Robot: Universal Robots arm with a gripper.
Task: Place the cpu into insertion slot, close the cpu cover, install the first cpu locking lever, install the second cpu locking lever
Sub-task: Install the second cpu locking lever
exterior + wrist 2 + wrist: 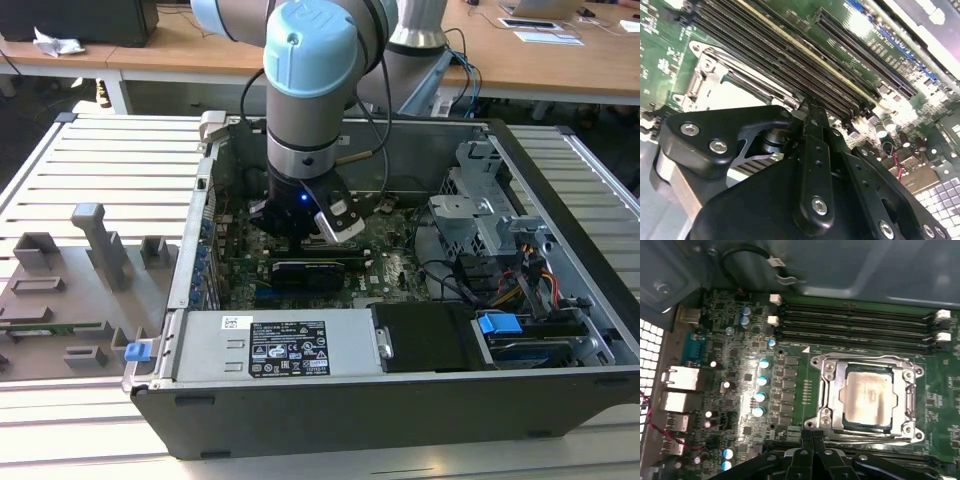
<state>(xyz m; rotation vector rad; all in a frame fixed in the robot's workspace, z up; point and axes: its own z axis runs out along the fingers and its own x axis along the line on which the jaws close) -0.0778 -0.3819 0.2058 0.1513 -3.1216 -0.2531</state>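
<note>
Claw: the black two-fingered gripper (812,440) has its fingertips pressed together with no gap and nothing between them, tips just beside the near rim of the socket; in the second wrist view the gripper (807,107) shows the same closed tips over the long memory slots (790,55).
Chip: the flat square cpu (869,396) with a dull silver-grey metal top lies flat in the insertion slot (844,412), face up, its edges parallel to the socket frame; being square, it has no clear long axis.
Cover: the thin silver metal cpu cover (867,362) lies down around the chip, framing it through its window.
Arm: the grey and pale-blue robot arm (310,80) stands nearly vertical, wrist pointing straight down into the open black computer case (400,400).
Board: the green motherboard (740,380) carries round capacitors and black memory slots beyond the socket.
Room: the case rests on a slatted grey metal table (100,160); wooden desks (540,60) stand behind.
</note>
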